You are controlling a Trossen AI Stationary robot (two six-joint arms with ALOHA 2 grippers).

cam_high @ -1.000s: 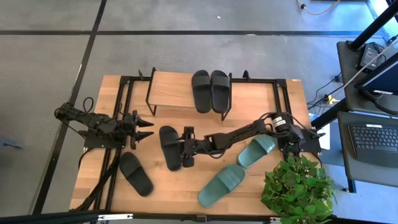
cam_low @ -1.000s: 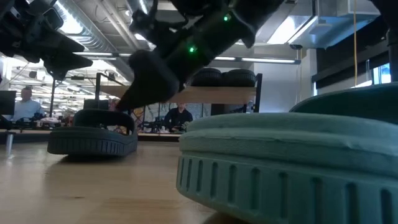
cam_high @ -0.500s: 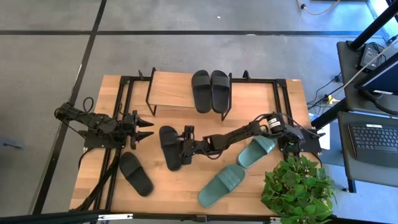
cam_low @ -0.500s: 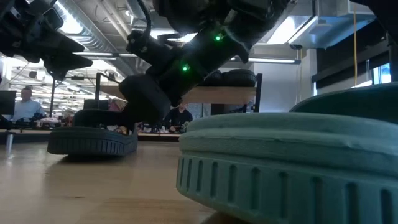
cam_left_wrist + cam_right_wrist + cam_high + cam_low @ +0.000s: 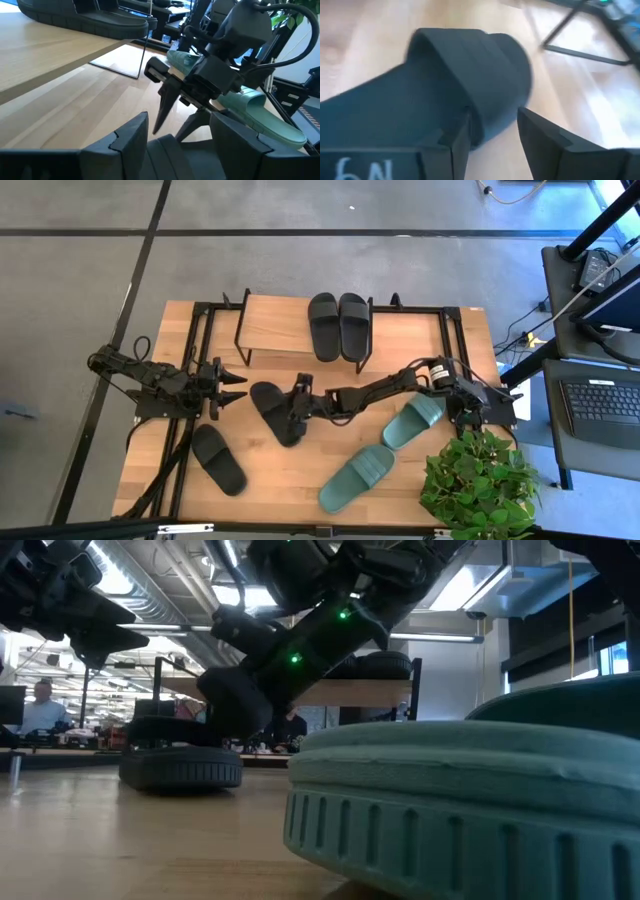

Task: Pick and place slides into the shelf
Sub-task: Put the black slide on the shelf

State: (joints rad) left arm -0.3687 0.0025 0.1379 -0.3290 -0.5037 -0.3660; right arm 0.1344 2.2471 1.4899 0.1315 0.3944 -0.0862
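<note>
Pale wooden desk [image 5: 300, 480] over grey concrete floor, an open workshop behind. Right tool [image 5: 296, 408] is closing on a matte black slide [image 5: 274, 410], its rubber sole on the planks. Beyond it sits the shelf [image 5: 285, 320], already carrying two black slides [image 5: 338, 325]. In front lie two sage green slides [image 5: 385, 450]; off sideways, the left tool [image 5: 232, 388] gapes, and another black slide [image 5: 218, 459] lies flat.

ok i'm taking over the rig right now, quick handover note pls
Right gripper: at mid-table, fingers astride a black slide; grip not confirmed.
Left gripper: open, waiting at the table's left.
Done: two black slides on the shelf.
Left: the slide at the right gripper, another black slide front left, two green slides front right.
</note>
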